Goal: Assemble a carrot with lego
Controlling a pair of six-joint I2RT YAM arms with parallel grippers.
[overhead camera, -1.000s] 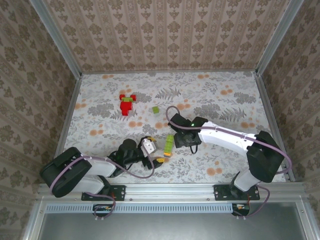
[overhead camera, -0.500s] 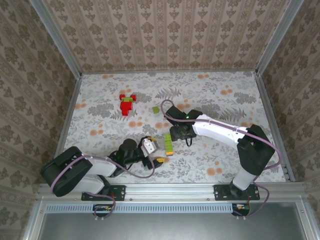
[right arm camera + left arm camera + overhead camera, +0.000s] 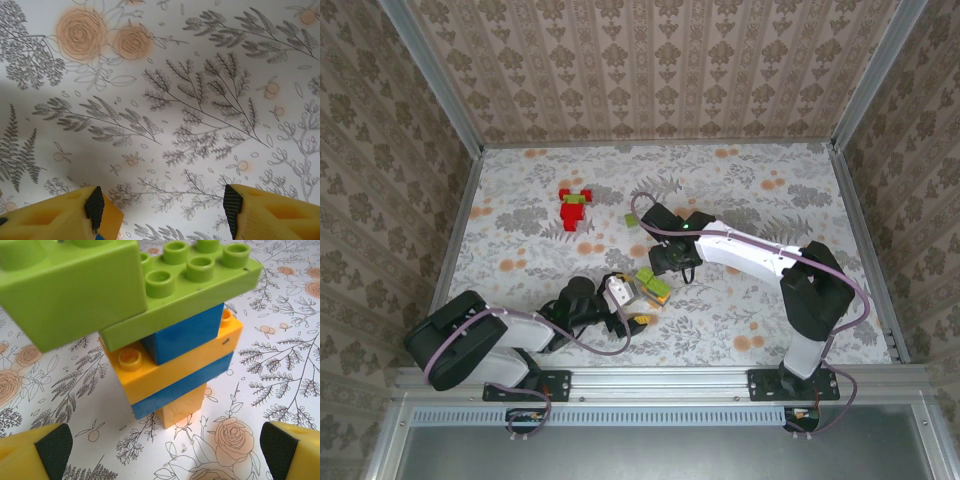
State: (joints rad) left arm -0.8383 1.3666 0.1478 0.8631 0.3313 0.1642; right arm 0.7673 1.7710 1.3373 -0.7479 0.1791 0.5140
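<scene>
The carrot (image 3: 175, 345) is a stack with wide green bricks on top, then blue, yellow, blue and a small orange brick at the bottom. It stands just ahead of my left gripper (image 3: 165, 447), whose yellow fingertips (image 3: 47, 447) are spread wide at the frame's lower corners, apart from it. From above, the carrot (image 3: 653, 285) lies between the left gripper (image 3: 632, 303) and the right gripper (image 3: 670, 260). My right gripper (image 3: 163, 205) is open over bare tablecloth. An orange brick edge (image 3: 112, 220) of the carrot shows beside its left finger (image 3: 94, 204).
A single green brick (image 3: 632, 219) lies just beyond the right gripper. A cluster of red and green lego (image 3: 573, 208) sits at the far left. Aluminium rails (image 3: 460, 215) and patterned walls close in the flowered table.
The right arm has swung left and farther from its base, its gripper moving past the carrot. The carrot has turned and shifted slightly towards the left gripper. The left arm has stayed put.
</scene>
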